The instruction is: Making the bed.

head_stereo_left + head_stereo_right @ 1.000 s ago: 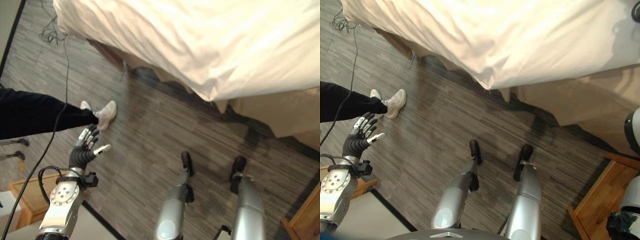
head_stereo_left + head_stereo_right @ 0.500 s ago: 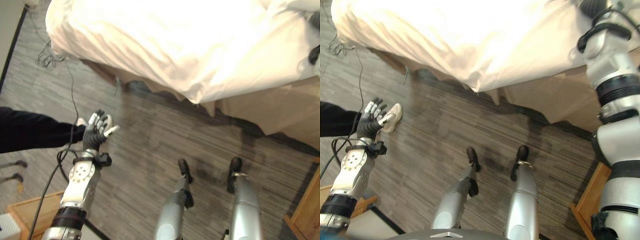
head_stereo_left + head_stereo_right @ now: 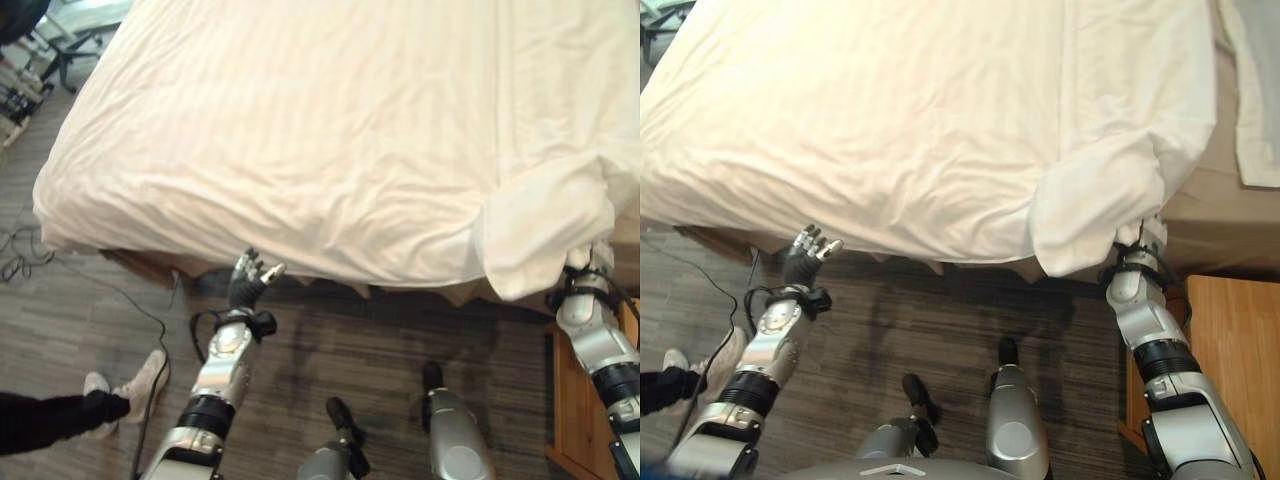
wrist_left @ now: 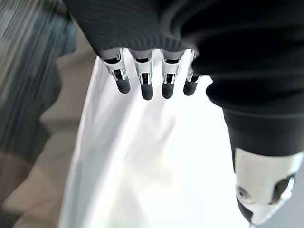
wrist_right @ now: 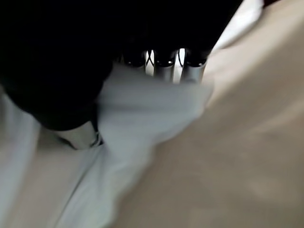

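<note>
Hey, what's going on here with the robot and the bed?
The robot stands at the bed's edge. Its right robot hand is gripping a bunched corner of the white duvet that hangs over the side. Its left robot hand is open, raised just short of the edge. A person's legs show nearby.

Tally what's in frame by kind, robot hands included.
Robot hands: 2 (left hand, right hand)
White duvet: 1
Bed: 1
Wooden nightstand: 1
Person's legs: 2
Total: 7
</note>
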You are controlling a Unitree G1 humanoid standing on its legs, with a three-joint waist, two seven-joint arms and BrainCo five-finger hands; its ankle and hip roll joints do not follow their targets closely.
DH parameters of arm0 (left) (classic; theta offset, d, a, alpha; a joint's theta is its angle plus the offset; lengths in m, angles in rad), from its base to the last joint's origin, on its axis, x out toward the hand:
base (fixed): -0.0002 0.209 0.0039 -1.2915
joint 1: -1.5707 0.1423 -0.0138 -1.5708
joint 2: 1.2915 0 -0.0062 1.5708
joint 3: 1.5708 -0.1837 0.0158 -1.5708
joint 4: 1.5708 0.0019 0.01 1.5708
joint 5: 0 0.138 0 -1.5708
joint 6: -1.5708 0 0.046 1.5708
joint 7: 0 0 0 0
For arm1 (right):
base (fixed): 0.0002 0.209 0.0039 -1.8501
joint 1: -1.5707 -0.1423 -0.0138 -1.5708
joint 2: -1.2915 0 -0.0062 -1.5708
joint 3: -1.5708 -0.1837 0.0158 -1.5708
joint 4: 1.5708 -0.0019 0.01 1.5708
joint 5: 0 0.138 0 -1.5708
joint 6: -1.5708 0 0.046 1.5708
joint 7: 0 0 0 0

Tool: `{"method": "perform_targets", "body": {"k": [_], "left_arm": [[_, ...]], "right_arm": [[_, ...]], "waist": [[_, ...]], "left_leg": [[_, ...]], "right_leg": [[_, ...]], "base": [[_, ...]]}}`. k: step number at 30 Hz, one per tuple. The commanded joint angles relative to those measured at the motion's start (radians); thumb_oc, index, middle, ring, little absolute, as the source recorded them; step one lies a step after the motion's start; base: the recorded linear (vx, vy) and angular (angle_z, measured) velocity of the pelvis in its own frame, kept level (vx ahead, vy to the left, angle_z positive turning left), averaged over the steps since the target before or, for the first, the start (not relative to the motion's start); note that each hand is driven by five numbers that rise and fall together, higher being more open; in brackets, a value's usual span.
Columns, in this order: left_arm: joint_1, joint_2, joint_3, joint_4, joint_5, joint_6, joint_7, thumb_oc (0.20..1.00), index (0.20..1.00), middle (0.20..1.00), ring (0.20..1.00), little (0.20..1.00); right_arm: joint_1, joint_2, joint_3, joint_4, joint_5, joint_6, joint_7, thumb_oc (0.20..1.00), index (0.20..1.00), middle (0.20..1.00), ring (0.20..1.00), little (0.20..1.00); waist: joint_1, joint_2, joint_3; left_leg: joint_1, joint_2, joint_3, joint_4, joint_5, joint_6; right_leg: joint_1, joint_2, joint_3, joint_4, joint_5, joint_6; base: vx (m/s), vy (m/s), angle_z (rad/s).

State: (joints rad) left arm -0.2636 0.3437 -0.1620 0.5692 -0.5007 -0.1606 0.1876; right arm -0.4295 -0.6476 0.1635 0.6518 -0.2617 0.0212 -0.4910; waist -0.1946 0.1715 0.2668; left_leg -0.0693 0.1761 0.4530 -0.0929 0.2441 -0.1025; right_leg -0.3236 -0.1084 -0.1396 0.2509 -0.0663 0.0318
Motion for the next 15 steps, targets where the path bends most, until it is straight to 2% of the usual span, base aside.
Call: {"method": "perform_targets", "body": {"k": [1, 5, 7, 9, 12, 15], "left_arm": [[-0.045, -0.015, 0.038, 0.064, 0.039, -0.031, 0.012, 1.000, 1.000, 1.000, 1.000, 1.000], [-0.035, -0.039, 0.040, 0.095, 0.023, -0.036, 0.003, 1.000, 1.000, 1.000, 1.000, 1.000], [-0.025, -0.042, 0.039, 0.094, 0.019, -0.037, -0.001, 1.000, 1.000, 1.000, 1.000, 1.000], [0.004, -0.049, 0.036, 0.093, 0.002, -0.035, -0.020, 1.000, 1.000, 1.000, 1.000, 1.000], [0.024, -0.048, 0.030, 0.083, -0.002, -0.033, -0.033, 1.000, 1.000, 1.000, 1.000, 1.000], [0.051, -0.046, 0.024, 0.054, 0.008, -0.028, -0.044, 1.000, 1.000, 1.000, 1.000, 1.000]], "right_arm": [[0.021, 0.040, -0.006, 0.189, 0.154, 0.025, 0.037, 1.000, 1.000, 1.000, 1.000, 1.000], [0.031, 0.038, 0.007, 0.378, 0.129, 0.058, 0.065, 1.000, 1.000, 1.000, 1.000, 1.000], [0.032, 0.033, 0.010, 0.423, 0.116, 0.064, 0.069, 1.000, 1.000, 1.000, 1.000, 1.000], [0.054, 0.018, 0.012, 0.579, 0.077, 0.100, 0.102, 1.000, 1.000, 1.000, 1.000, 1.000], [0.084, 0.018, -0.003, 0.668, 0.070, 0.114, 0.117, 1.000, 1.000, 1.000, 1.000, 1.000], [0.126, 0.025, -0.034, 0.736, 0.069, 0.124, 0.123, 1.000, 1.000, 1.000, 1.000, 1.000]], "waist": [[-0.077, -0.010, 0.016], [-0.112, 0.017, 0.005], [-0.115, 0.024, 0.000], [-0.118, 0.038, -0.013], [-0.117, 0.040, -0.020], [-0.107, 0.025, -0.032]], "left_leg": [[0.111, -0.013, 0.020, 0.006, -0.164, -0.062], [0.124, -0.034, 0.060, 0.006, -0.192, -0.053], [0.124, -0.039, 0.070, 0.006, -0.199, -0.051], [0.126, -0.043, 0.082, 0.006, -0.205, -0.048], [0.131, -0.043, 0.084, 0.006, -0.204, -0.046], [0.142, -0.037, 0.083, 0.006, -0.201, -0.045]], "right_leg": [[0.149, -0.023, 0.045, -0.302, 0.110, 0.083], [0.127, -0.032, 0.092, -0.312, 0.132, 0.097], [0.119, -0.033, 0.102, -0.315, 0.135, 0.100], [0.112, -0.039, 0.110, -0.319, 0.142, 0.105], [0.116, -0.040, 0.107, -0.320, 0.142, 0.105], [0.129, -0.037, 0.107, -0.318, 0.140, 0.105]], "base": [[-0.07, 0.104, -0.27], [-0.03, 0.058, -0.40], [-0.04, 0.038, -0.38], [-0.04, 0.024, -0.19], [0.00, -0.003, 0.04], [0.00, -0.032, 0.07]]}}
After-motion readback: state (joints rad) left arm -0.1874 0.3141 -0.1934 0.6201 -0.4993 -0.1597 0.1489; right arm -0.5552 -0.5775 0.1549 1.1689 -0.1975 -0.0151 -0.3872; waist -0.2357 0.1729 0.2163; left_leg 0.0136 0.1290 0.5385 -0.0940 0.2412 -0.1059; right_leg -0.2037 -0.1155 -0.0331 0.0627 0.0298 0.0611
